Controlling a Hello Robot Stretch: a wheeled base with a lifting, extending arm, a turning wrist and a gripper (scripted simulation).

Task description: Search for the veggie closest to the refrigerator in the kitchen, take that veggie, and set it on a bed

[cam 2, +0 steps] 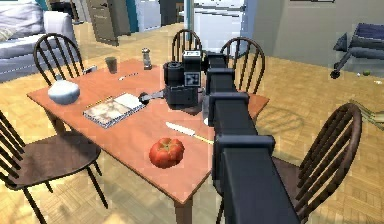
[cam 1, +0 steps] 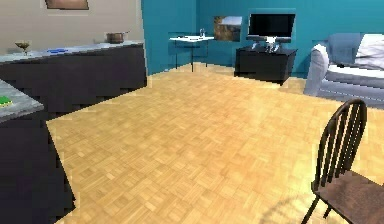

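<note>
A red round fruit-like thing (cam 2: 166,151), perhaps a tomato, lies near the front edge of a wooden dining table (cam 2: 95,135) in the arm side view. My arm (cam 2: 235,130) reaches out over the table's right part. Farther along the arm, the gripper (cam 2: 152,96) sits above the tabletop, beside an open book or magazine (cam 2: 113,108). I cannot tell whether it holds anything. The red thing lies closer to me than the gripper, apart from it. A white refrigerator (cam 2: 222,22) stands beyond the table.
A knife (cam 2: 186,130), a white bowl (cam 2: 64,90), a cup (cam 2: 111,64) and a shaker (cam 2: 147,58) are on the table, with several chairs (cam 2: 325,150) around it. In the forward view: dark counters (cam 1: 80,72), TV stand (cam 1: 266,60), sofa (cam 1: 350,65), chair (cam 1: 345,165), open wood floor.
</note>
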